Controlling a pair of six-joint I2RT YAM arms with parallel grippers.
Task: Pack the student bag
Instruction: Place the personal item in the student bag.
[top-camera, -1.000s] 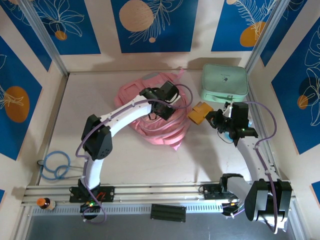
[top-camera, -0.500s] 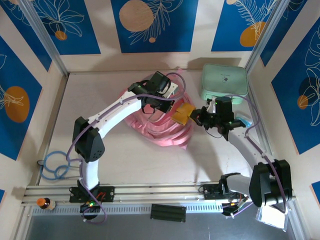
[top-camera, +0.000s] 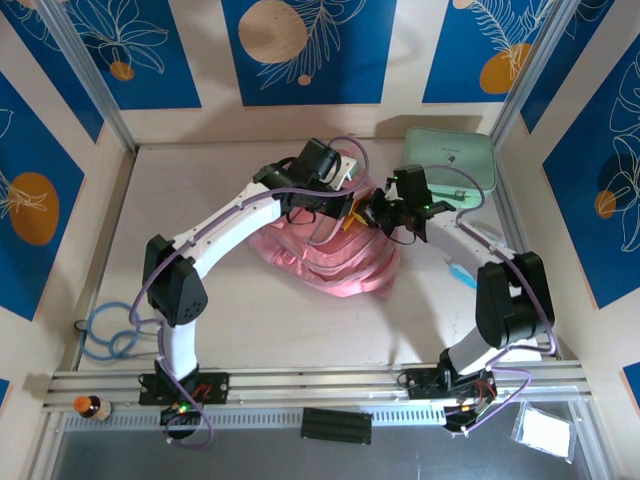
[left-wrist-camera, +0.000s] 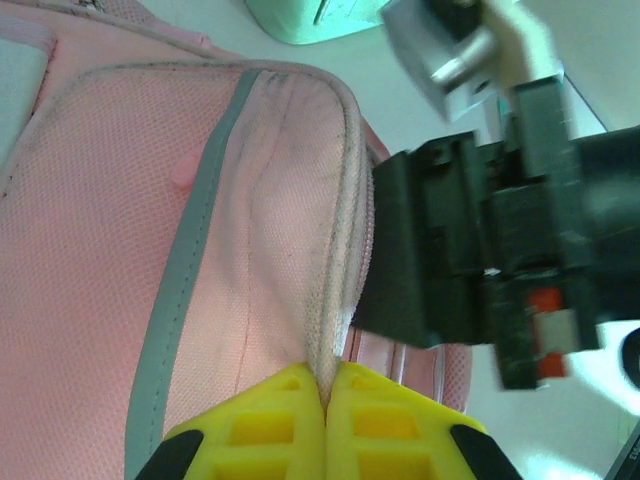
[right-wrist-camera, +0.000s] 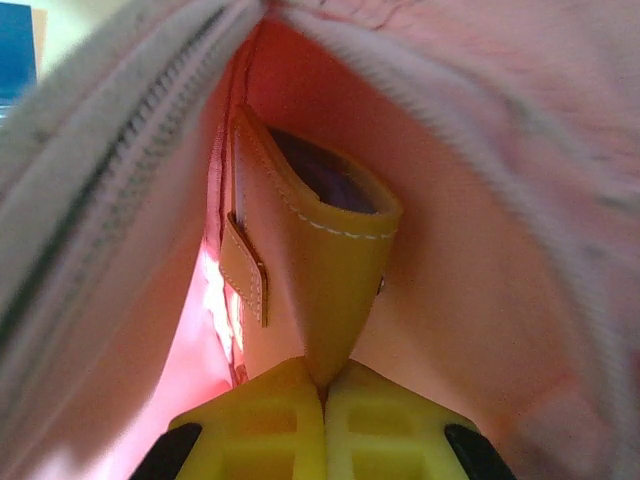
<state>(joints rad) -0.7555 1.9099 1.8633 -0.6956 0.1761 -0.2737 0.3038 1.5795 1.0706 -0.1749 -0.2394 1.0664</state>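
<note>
Right fingers carried the pinched pouch into the bag (main pocket, probably); left fingers pinch its rim open.

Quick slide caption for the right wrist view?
Right gripper holds a tan leather pouch inside the open pink student bag.

Inside the student bag, the lower tip of the tan pouch vanished between the fingers of the right gripper, and the bag's rim above them was blurred. Ahead of the left gripper, the pink fabric ran off the frame's left edge. The mint green case beyond was cropped at the top. Seen from overhead, the right gripper's fingertips lay buried in the bag's mouth.
</note>
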